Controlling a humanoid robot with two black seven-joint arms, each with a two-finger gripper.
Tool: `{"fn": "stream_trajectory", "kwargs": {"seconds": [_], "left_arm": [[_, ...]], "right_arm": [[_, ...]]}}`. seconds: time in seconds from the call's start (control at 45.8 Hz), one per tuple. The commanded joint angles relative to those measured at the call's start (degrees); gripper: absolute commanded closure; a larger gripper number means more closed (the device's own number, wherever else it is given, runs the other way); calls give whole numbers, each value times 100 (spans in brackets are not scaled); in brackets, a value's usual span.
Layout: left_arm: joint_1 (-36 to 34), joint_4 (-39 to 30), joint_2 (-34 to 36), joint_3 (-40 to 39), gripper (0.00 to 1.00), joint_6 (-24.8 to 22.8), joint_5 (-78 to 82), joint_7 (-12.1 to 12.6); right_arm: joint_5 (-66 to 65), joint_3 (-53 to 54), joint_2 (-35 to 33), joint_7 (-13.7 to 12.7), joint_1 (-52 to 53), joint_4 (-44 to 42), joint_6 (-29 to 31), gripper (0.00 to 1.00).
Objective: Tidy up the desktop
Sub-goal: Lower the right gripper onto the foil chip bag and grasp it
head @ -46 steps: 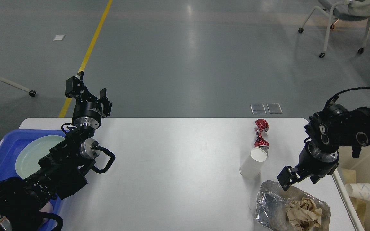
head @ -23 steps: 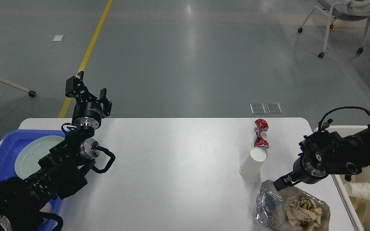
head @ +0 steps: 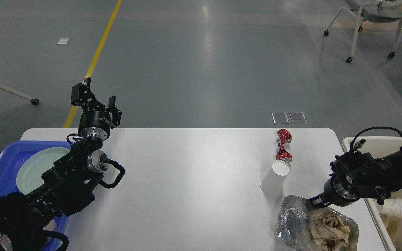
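The white desktop fills the lower half of the head view. On its right side lie a crushed red can, a white paper cup standing upside down, and a crinkled clear plastic container holding crumpled brown paper. My right gripper hangs low at the container's upper rim; its dark fingers cannot be told apart. Over the table's far left corner my left gripper points level, open and holding nothing.
A blue tray with a pale green plate sits at the left edge, partly under my left arm. A beige bin beside the table's right edge holds a white cup. Wheeled chairs stand on the floor beyond.
My right arm has dropped and swung back to the right, bringing its gripper down to the plastic container's rim. The left arm and the items on the table have not moved.
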Motion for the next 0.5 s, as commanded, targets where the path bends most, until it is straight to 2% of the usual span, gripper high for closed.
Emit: {"fn": "stream_trajectory", "kwargs": {"seconds": [0.0, 0.022, 0.153, 0.372, 0.481], "left_arm": [[0, 3, 0, 0, 0, 0, 3, 0], [0, 3, 0, 0, 0, 0, -5, 0], [0, 3, 0, 0, 0, 0, 3, 0], [0, -5, 0, 0, 0, 0, -5, 0], [0, 3, 0, 0, 0, 0, -5, 0]], "right_arm": [[8, 8, -4, 53, -8, 14, 0, 35], [17, 17, -4, 70, -8, 14, 0, 39], [34, 26, -4, 185, 10, 49, 9, 44], [43, -1, -109, 606, 80, 84, 35, 51], [43, -18, -223, 782, 124, 93, 70, 60]]}}
